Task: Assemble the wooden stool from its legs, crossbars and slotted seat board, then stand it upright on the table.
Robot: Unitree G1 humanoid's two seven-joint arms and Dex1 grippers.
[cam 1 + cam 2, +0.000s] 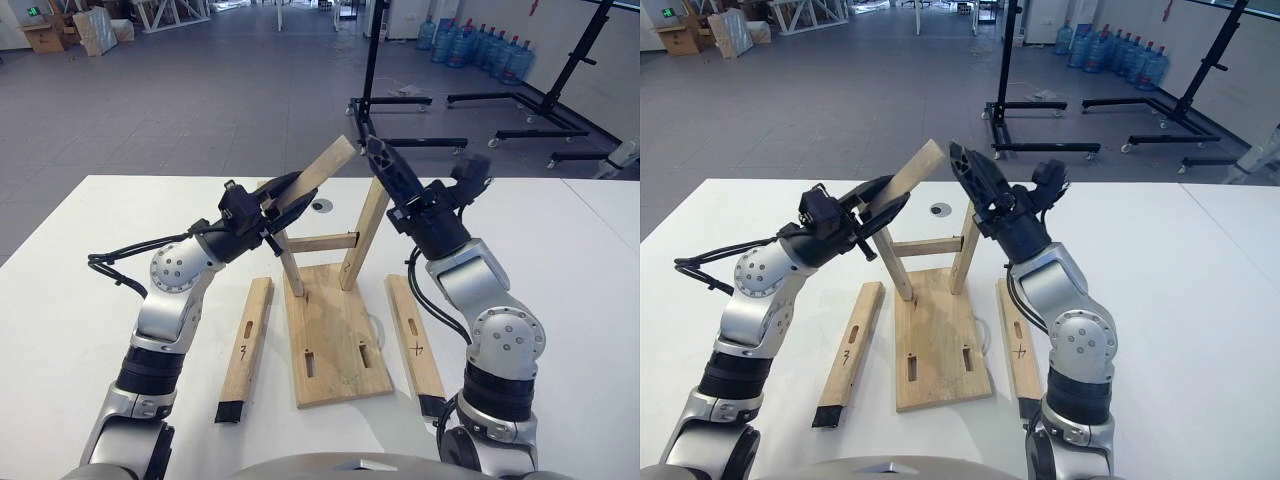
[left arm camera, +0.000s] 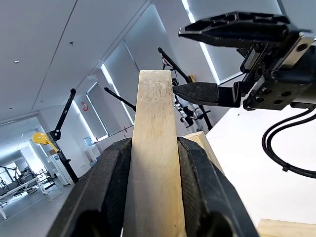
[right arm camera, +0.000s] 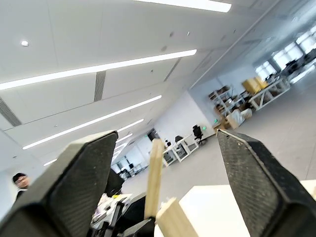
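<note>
Left eye view: a white table (image 1: 80, 260) carries the stool parts. The slotted seat board (image 1: 335, 355) lies flat in the middle of it, between the two arms, with two open slots at its near end. A loose leg (image 1: 247, 345) lies flat just left of the board, and another loose leg (image 1: 415, 345) lies just right of it. Each has a dark cap at its near end.

Two more legs stand in the far end of the board. The left standing leg (image 1: 291, 268) tilts left and the right standing leg (image 1: 365, 235) tilts right, so their tops spread apart. A crossbar (image 1: 322, 242) runs level between them, about halfway up.

The left gripper (image 1: 298, 195) is raised over the far left of the board. Its jaws are clamped on a wooden piece (image 1: 325, 165), which slants up and to the right above the standing legs. The right gripper (image 2: 177, 61) hangs above the top of the right standing leg. Its jaws are spread wide and hold nothing, and their tips are just beside the raised end of the wooden piece. Whether they touch it is unclear.

A small round fitting (image 1: 321, 206) sits in the table beyond the board.
</note>
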